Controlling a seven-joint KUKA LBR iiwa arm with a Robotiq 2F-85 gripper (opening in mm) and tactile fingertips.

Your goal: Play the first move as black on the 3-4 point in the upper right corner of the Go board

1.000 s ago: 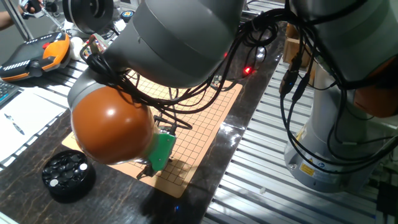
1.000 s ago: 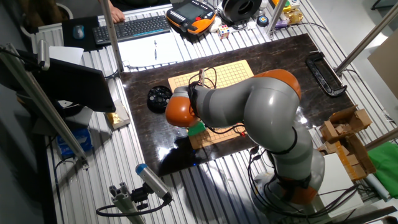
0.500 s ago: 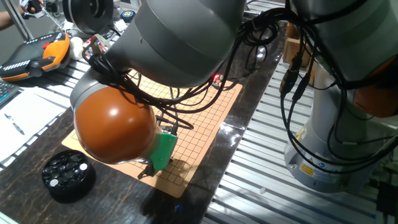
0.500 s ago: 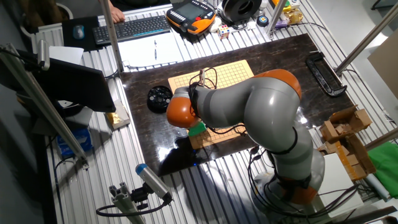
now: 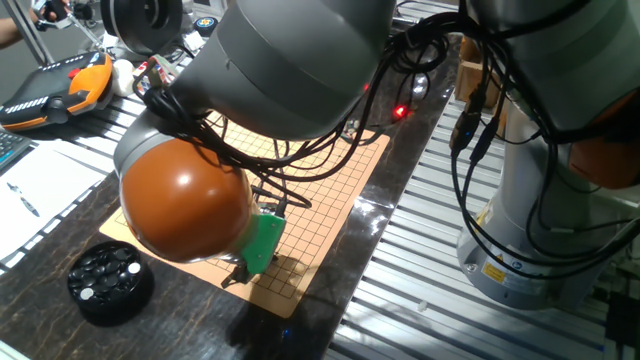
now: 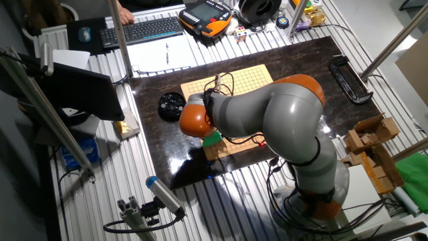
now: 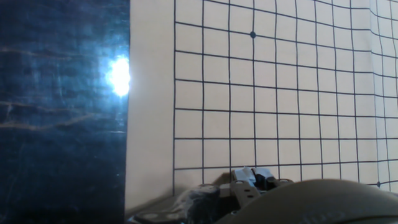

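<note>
The Go board (image 5: 325, 195) (image 6: 231, 79) (image 7: 280, 93) lies on the dark table with no stone showing on its visible grid. My gripper (image 5: 250, 268) (image 6: 211, 138) (image 7: 252, 177), with its green body, hangs low over the board's near corner, close to the edge by the stone bowl. In the hand view its fingertips (image 7: 244, 175) sit close together at the bottom of the picture, just above the grid. A small dark patch lies beside them, too blurred to name. The black stone cannot be made out anywhere. My arm's orange joint (image 5: 185, 200) hides part of the board.
A black bowl (image 5: 110, 278) (image 6: 171, 104) holding black and white stones stands on the table beside the board. Papers (image 6: 160, 53), a keyboard (image 6: 144, 29) and an orange pendant (image 6: 207, 17) lie beyond the board. Cables (image 5: 290, 150) drape over the board from my arm.
My arm has barely moved; the orange joint edged slightly to the right. A red light behind the board went off and came back on.
</note>
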